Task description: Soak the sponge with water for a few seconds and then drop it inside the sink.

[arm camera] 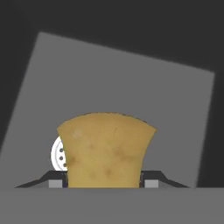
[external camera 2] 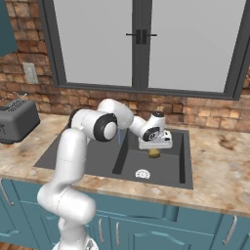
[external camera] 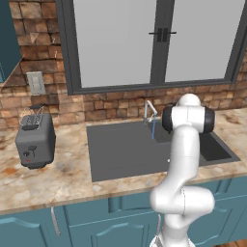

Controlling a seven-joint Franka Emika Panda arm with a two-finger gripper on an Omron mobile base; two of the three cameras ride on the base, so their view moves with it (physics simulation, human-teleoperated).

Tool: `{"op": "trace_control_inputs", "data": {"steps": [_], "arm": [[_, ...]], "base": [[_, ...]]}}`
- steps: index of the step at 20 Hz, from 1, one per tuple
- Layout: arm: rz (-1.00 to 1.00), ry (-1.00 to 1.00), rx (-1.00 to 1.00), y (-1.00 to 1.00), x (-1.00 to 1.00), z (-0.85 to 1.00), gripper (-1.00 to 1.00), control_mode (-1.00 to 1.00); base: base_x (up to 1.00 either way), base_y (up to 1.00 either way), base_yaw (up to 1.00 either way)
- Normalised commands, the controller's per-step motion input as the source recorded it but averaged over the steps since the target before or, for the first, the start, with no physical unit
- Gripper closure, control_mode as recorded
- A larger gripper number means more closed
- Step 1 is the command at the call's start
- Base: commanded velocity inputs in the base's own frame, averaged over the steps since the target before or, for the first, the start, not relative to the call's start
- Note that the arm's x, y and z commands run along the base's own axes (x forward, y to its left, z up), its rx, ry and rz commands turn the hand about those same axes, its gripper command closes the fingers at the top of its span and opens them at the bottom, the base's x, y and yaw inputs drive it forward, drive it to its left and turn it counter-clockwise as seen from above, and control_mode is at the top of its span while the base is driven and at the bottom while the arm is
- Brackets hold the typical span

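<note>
Sponge (arm camera: 107, 151), mustard-tan rounded block, clamped by its sides in the gripper (external camera 2: 154, 152) above the sink (external camera 2: 97, 156) basin, near the white drain (external camera 2: 142, 173) and beside the water (external camera: 153, 130); judged light, soft, compressible, likely slippery when soaked.

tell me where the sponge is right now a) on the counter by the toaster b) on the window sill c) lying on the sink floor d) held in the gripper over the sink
d: the gripper is shut on the sponge, which hangs above the sink floor, with the drain below it.
</note>
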Motion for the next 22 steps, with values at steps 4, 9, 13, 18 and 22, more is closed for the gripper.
{"op": "trace_control_inputs", "data": {"steps": [4, 9, 13, 18, 22], "arm": [[-0.02, -0.05, 0.0, 0.0, 0.03, -0.48, 1.0, -1.0], [-0.01, -0.04, 0.0, 0.0, 0.12, -0.25, 1.0, -1.0], [-0.01, -0.04, 0.0, 0.0, 0.13, -0.28, 1.0, -1.0], [-0.01, -0.03, 0.0, 0.0, 0.06, -0.27, 1.0, -1.0], [0.0, -0.01, 0.0, 0.0, 0.03, -0.25, 1.0, -1.0]], "base": [[0.0, 0.0, 0.0], [0.0, 0.0, 0.0], [0.0, 0.0, 0.0], [0.0, 0.0, 0.0], [0.0, 0.0, 0.0]]}}
